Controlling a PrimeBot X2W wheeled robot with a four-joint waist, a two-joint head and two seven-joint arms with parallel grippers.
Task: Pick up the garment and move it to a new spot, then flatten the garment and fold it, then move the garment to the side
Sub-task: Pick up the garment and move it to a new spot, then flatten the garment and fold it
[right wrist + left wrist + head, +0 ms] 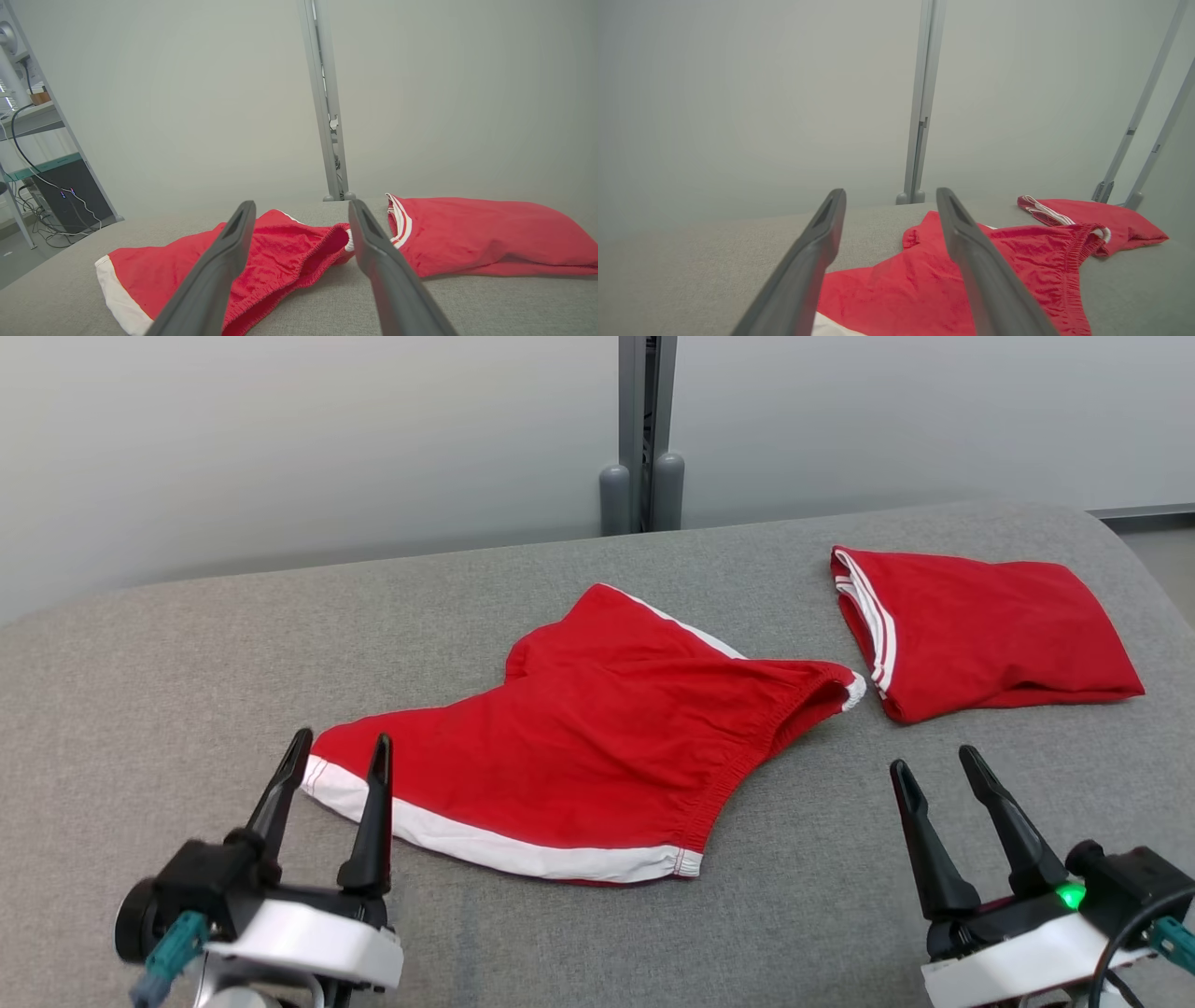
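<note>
A red garment (pixel 597 747) with white trim lies crumpled and askew in the middle of the grey padded table (pixel 187 653); its elastic waistband points to the right. It also shows in the left wrist view (pixel 924 289) and the right wrist view (pixel 271 261). My left gripper (pixel 341 751) stands open at the lower left, its fingertips well above the table and short of the garment's white-hemmed left corner, holding nothing. At the lower right my right gripper (pixel 934 765) is open too, a short way clear of the waistband end, with nothing between its fingers.
A second red garment (pixel 980 630), folded, lies at the table's far right (pixel 490 235). A grey post (pixel 642 439) rises behind the table's far edge against a pale wall. Shelving with cables (pixel 42 154) stands off to one side in the right wrist view.
</note>
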